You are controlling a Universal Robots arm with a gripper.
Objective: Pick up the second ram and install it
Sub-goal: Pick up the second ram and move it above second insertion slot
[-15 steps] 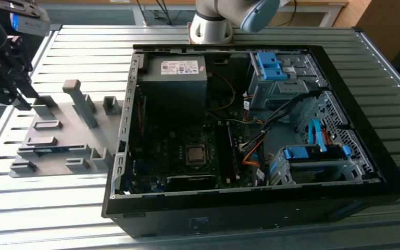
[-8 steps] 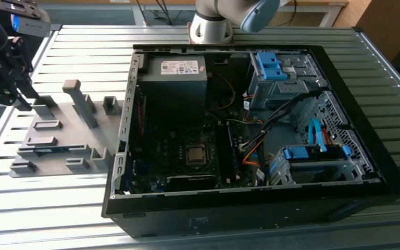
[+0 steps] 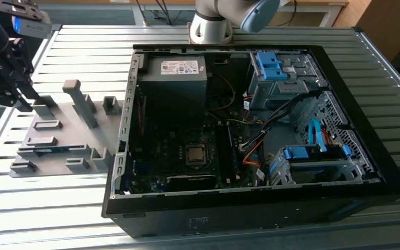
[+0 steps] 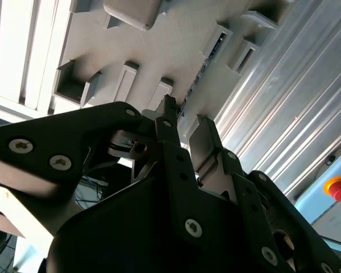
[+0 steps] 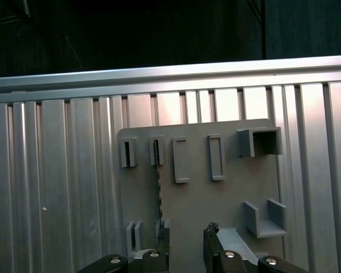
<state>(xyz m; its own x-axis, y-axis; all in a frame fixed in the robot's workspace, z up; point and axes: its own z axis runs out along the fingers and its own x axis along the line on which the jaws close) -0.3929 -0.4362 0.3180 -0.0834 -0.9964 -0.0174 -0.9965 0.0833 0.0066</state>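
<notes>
Pincer (image 5: 186, 230), jaws apart, hovers over fixture (image 5: 216, 205) at case's (image 3: 255, 219) 9 o'clock; centre gap on ram (image 5: 158, 187) before closing.

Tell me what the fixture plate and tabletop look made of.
Fixture plate: matte grey plastic, probably printed or moulded; dull, uniform, no glare. Tabletop: likely bare aluminium profile; ribbed slats with bright metallic sheen.

Table (image 3: 47, 208) ribbed in silver with parallel grooves, fixture plate (image 5: 193, 199) moulded in plain matt grey, second ram (image 3: 49, 151) nearly black, gripper (image 4: 186, 116) finished black, computer case (image 3: 255, 219) painted black, drive brackets (image 3: 273, 65) coloured bright blue, button (image 4: 338, 187) capped red on yellow
</notes>
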